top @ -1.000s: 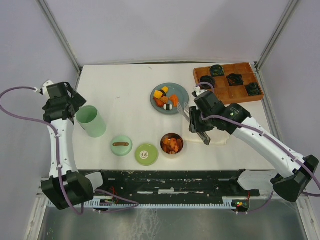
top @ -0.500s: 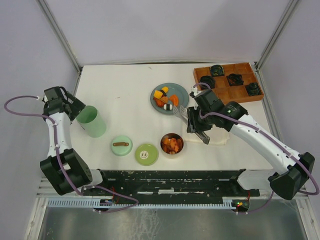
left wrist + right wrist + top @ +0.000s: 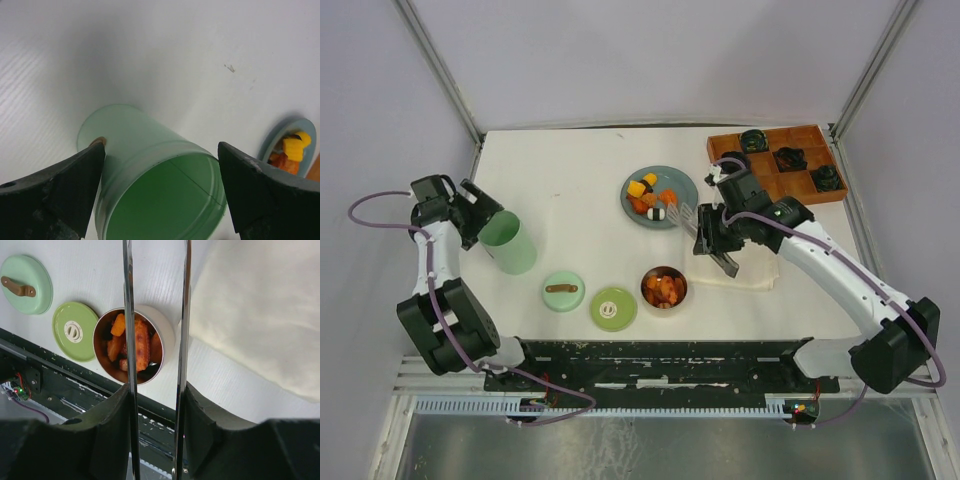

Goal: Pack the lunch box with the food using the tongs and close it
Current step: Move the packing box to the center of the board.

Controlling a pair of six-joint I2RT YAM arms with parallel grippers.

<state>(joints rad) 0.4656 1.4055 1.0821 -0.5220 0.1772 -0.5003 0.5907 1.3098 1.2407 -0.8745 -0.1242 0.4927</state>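
Steel bowl [image 3: 664, 288] holds food [image 3: 665, 290]; canister [image 3: 507, 242] shows none. 2 lids [image 3: 563, 292] lie on the tabletop [image 3: 570, 180]. Pieces [image 3: 652, 198] lie on the plate [image 3: 686, 182]. Right gripper [image 3: 715, 243] clamps the tongs [image 3: 690, 220]; left gripper [image 3: 485, 212] stands wide beside the canister.

I see the mint-green canister [image 3: 507, 243] standing upright and open-topped at the far left, with its flat lid [image 3: 563, 291] (brown handle facing up) lying to its right and the lime-green round lid [image 3: 613, 309] just beside that. The small steel bowl [image 3: 166, 337] sits uncovered next to the green lid, holding orange and red-brown pieces [image 3: 135, 345]. More food [image 3: 655, 197] lies farther back, orange and yellow bits plus a black-and-white roll [image 3: 657, 213]. The thin silver tongs [image 3: 129, 315] are clamped in my right gripper [image 3: 156, 405], tips pointing toward that farther food.
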